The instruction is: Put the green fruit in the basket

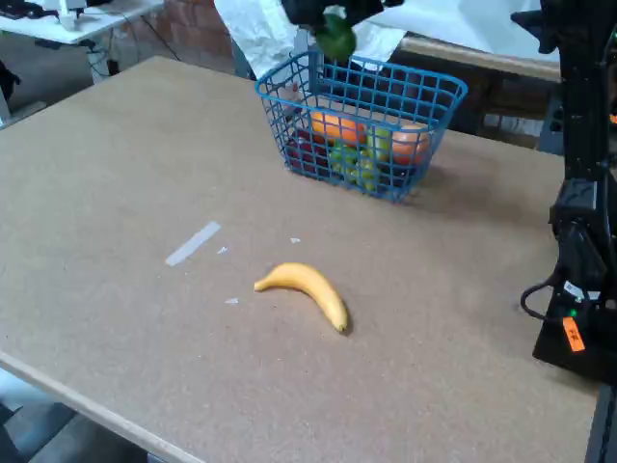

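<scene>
Green fruit point(336, 39) pinched in end effector point(333, 21) above basket point(359, 126), long axis seemingly tilted down-right

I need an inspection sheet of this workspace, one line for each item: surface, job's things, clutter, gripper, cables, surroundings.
Surface: brown table, with a strip of tape and small pale scraps.
Job's things: green fruit held above the blue basket, not yet inside; the basket already holds orange, red and yellow-green fruits.
Clutter: banana lying on the table, apart from the basket.
Gripper: gripper at the top edge, mostly cut off; it appears shut on the green fruit.
Cables: black cable looping by the arm base on the right.
Surroundings: white sheet and brick wall behind the table.
</scene>
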You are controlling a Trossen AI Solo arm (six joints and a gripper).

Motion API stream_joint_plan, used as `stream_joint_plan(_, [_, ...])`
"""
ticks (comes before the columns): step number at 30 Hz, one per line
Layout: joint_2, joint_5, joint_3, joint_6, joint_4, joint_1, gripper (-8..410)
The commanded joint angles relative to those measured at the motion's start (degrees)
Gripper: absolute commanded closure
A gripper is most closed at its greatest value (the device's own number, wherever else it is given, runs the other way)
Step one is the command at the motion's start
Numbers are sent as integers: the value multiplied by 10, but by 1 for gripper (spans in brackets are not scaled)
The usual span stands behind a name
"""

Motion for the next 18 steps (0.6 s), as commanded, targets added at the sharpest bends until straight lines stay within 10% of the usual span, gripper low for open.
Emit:
stream_joint_plan(1, [10, 1, 0, 1, 9, -38, 224])
stream_joint_plan(18, [126, -32, 0, -10, 76, -89, 224])
